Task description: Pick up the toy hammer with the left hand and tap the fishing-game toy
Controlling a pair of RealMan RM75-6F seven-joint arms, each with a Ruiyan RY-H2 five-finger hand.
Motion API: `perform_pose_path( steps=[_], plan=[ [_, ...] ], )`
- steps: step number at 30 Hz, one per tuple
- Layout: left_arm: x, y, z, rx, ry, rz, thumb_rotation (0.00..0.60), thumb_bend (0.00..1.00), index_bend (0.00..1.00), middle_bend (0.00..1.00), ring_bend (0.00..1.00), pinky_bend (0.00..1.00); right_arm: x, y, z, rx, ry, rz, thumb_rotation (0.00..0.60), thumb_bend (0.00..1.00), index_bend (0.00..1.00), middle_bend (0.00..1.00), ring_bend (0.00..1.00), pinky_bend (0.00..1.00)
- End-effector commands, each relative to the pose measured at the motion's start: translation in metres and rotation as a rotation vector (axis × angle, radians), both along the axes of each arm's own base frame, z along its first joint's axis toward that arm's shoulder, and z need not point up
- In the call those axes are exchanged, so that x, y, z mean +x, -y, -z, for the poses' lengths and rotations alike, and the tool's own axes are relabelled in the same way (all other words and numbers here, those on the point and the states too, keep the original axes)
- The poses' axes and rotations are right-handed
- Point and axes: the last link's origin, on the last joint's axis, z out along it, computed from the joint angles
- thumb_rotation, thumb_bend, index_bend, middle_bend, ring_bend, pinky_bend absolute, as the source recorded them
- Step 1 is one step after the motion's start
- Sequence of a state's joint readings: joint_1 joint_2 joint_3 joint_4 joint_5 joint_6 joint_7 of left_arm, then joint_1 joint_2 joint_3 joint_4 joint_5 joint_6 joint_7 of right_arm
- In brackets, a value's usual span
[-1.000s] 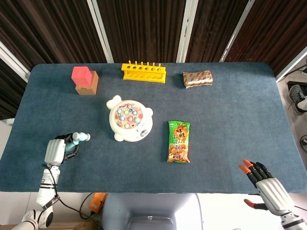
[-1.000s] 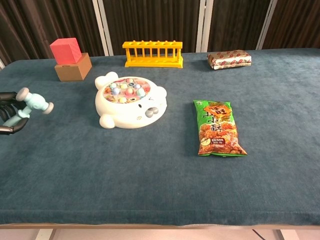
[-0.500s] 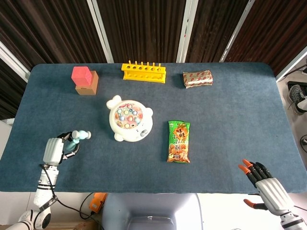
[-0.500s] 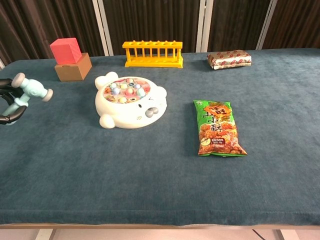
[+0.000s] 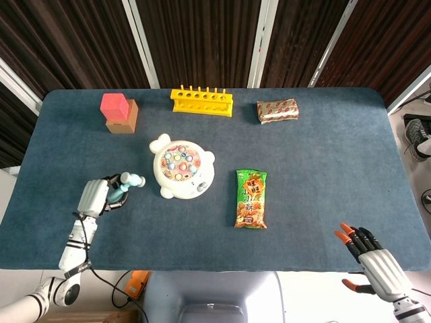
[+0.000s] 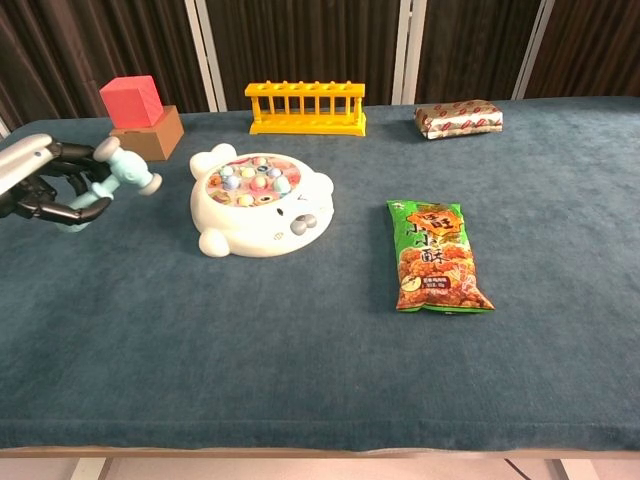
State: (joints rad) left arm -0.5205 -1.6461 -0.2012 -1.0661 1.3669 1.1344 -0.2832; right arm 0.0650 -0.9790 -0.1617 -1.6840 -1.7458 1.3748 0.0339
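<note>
My left hand (image 5: 96,197) (image 6: 45,185) grips the handle of the pale blue toy hammer (image 5: 128,183) (image 6: 122,172), lifted above the cloth. The hammer's head points toward the white bear-shaped fishing-game toy (image 5: 181,168) (image 6: 260,201), a short gap to its left. My right hand (image 5: 374,264) hangs open off the table's near right corner, holding nothing; the chest view does not show it.
A red cube on a brown box (image 5: 119,112) (image 6: 141,118) stands at the back left. A yellow rack (image 5: 202,101) (image 6: 306,108) and a wrapped snack bar (image 5: 277,110) (image 6: 459,118) lie along the back. A green snack bag (image 5: 251,198) (image 6: 435,256) lies right of the toy.
My left hand has carried the hammer up and to the right, closer to the fishing-game toy. The right hand has stayed still.
</note>
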Motion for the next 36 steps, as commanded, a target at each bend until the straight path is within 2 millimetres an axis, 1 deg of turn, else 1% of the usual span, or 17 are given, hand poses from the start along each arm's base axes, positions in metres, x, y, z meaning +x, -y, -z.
perform_pose_path(
  steps=[1, 6, 8, 11, 13, 18, 23, 28, 36],
  plan=[
    [0.031, -0.026, 0.001, -0.051, -0.048, -0.028, 0.600, 0.87, 0.78, 1.00, 0.89, 1.00, 0.000, 0.001, 0.001, 0.004, -0.002, 0.002, 0.600, 0.15, 0.00, 0.00, 0.00, 0.00],
    [0.057, -0.049, 0.007, -0.068, -0.105, -0.065, 0.600, 0.86, 0.78, 1.00, 0.89, 1.00, -0.001, 0.002, 0.001, 0.008, 0.002, 0.008, 0.600, 0.15, 0.00, 0.00, 0.00, 0.00],
    [0.067, -0.058, 0.007, -0.058, -0.130, -0.076, 0.600, 0.86, 0.78, 1.00, 0.89, 1.00, -0.001, 0.003, 0.000, 0.007, 0.004, 0.010, 0.600, 0.15, 0.00, 0.00, 0.00, 0.00],
    [0.081, -0.066, 0.004, -0.045, -0.135, -0.089, 0.600, 0.86, 0.78, 1.00, 0.89, 1.00, -0.002, 0.003, -0.002, 0.002, 0.007, 0.014, 0.600, 0.15, 0.00, 0.00, 0.00, 0.00],
    [0.085, -0.069, 0.002, -0.040, -0.148, -0.095, 0.600, 0.86, 0.78, 1.00, 0.89, 1.00, -0.002, 0.004, -0.003, 0.001, 0.010, 0.016, 0.600, 0.15, 0.00, 0.00, 0.00, 0.00],
    [0.091, -0.073, 0.004, -0.032, -0.187, -0.113, 0.600, 0.86, 0.79, 1.00, 0.89, 1.00, -0.003, 0.005, -0.004, 0.002, 0.015, 0.019, 0.600, 0.15, 0.00, 0.00, 0.00, 0.00],
    [0.093, -0.072, 0.012, -0.043, -0.218, -0.118, 0.600, 0.86, 0.79, 1.00, 0.89, 1.00, -0.003, 0.004, -0.006, -0.004, 0.023, 0.017, 0.600, 0.15, 0.00, 0.00, 0.00, 0.00],
    [0.099, -0.071, 0.019, -0.058, -0.219, -0.112, 0.600, 0.86, 0.79, 1.00, 0.89, 1.00, -0.002, 0.003, -0.007, -0.004, 0.028, 0.016, 0.600, 0.15, 0.00, 0.00, 0.00, 0.00],
    [0.100, -0.071, 0.027, -0.075, -0.256, -0.117, 0.600, 0.86, 0.79, 1.00, 0.89, 1.00, -0.003, 0.003, -0.010, -0.009, 0.033, 0.016, 0.600, 0.15, 0.00, 0.00, 0.00, 0.00]
  ],
)
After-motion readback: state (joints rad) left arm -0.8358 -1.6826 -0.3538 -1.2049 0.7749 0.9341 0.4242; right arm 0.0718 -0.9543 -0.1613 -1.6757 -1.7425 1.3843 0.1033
